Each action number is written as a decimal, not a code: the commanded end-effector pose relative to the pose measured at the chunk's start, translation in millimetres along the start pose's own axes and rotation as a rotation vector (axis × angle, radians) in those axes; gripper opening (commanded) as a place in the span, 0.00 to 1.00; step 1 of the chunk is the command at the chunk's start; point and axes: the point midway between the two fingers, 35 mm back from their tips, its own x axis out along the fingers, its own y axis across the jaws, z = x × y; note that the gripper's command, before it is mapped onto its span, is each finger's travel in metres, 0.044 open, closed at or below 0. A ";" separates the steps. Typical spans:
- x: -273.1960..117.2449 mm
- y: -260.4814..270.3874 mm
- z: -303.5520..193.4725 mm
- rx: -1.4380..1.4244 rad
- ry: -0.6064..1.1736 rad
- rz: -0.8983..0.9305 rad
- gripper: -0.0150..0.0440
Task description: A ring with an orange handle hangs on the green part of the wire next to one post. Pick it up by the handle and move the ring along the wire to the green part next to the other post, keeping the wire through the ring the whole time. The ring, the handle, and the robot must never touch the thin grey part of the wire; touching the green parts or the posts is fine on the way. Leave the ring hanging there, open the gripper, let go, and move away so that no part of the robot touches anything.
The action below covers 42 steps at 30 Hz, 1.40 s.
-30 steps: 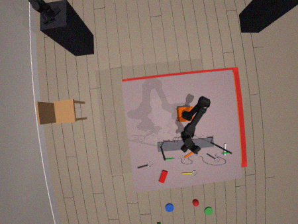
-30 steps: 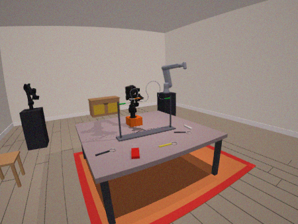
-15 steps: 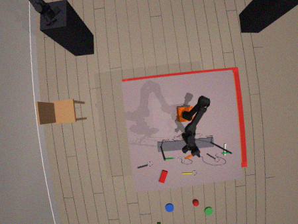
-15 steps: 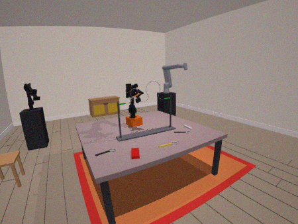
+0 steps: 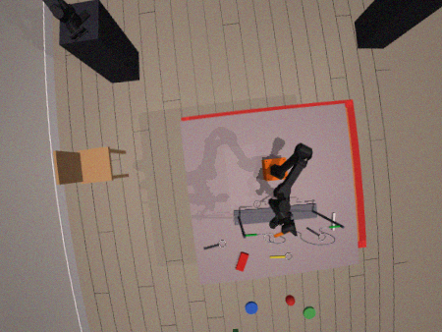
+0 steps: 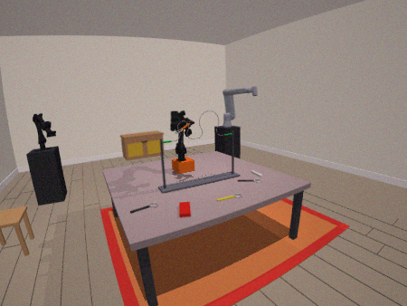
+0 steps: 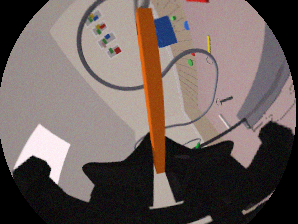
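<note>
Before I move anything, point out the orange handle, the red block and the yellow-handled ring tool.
Orange handle [image 5: 279, 234] [image 6: 186, 126] [image 7: 154, 90]: top, exterior, wrist; its shaft.
Red block [image 5: 242, 261] [image 6: 184, 209]: top, exterior; upper face.
Yellow-handled ring tool [image 5: 277, 256] [image 6: 226, 198]: top, exterior; handle.

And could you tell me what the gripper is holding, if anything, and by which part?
The ring, by its orange handle.

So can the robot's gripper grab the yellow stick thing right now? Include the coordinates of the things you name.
Probably not yet: the gripper [image 5: 290, 232] [image 6: 192, 123] is already shut on the orange handle [image 5: 279, 235] [image 6: 185, 127] [image 7: 154, 85]. It'd need to let go first.
</note>
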 end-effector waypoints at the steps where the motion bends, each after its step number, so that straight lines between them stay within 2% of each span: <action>1: -0.2 4.1 -0.6 -0.008 0.004 -0.007 0.00; 42: -17.3 -38.6 14.2 -0.607 0.036 -0.417 0.00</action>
